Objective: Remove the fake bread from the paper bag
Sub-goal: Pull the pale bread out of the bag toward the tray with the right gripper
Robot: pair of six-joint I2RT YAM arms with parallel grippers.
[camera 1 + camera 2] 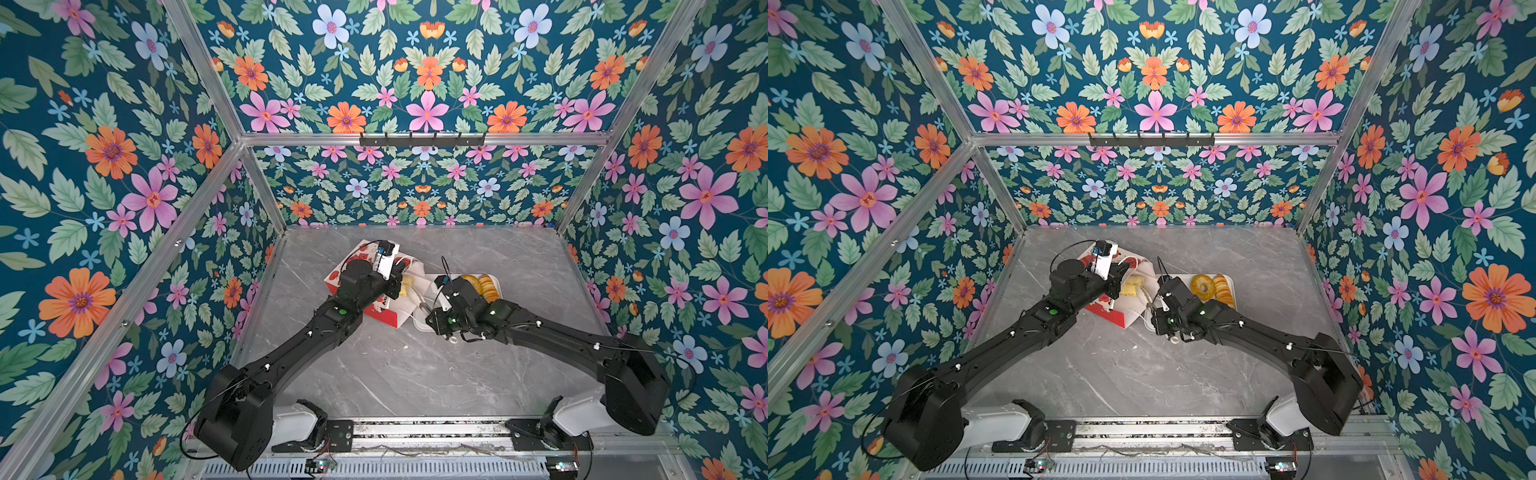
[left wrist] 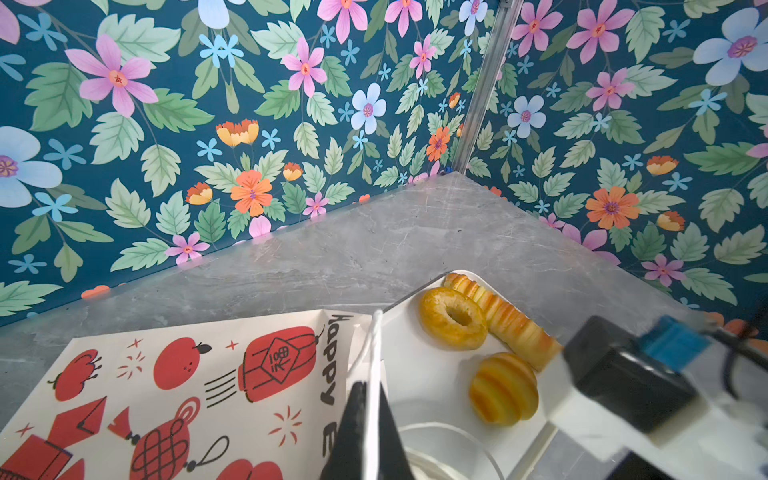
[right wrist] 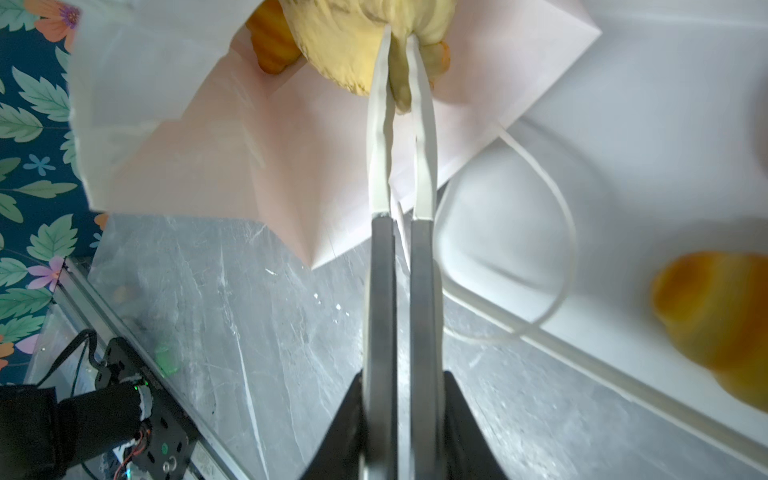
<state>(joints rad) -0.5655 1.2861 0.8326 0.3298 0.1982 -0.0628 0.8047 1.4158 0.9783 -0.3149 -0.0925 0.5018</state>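
The paper bag (image 1: 348,272) (image 1: 1128,316) lies on its side, its white mouth facing the tray. My left gripper (image 2: 372,388) (image 1: 1118,281) is shut on the bag's upper rim (image 2: 376,332) and holds the mouth up. My right gripper (image 3: 400,39) (image 1: 1145,297) reaches into the mouth, its long white fingertips (image 3: 379,124) shut on a pale yellow piece of fake bread (image 3: 345,54) (image 1: 1131,286) (image 1: 408,285). Another orange piece (image 3: 272,48) lies deeper in the bag (image 3: 232,166). A ring donut (image 2: 453,318) (image 1: 1203,286), a long twisted stick (image 2: 505,322) and a ridged bun (image 2: 503,388) (image 3: 719,316) lie outside.
The three loose pastries rest on a flat white tray (image 2: 424,374) (image 1: 1232,286) just right of the bag. A white cord handle (image 3: 555,208) loops over the tray's near edge. Grey marble table (image 1: 395,374) spreads in front; floral walls close the back and sides.
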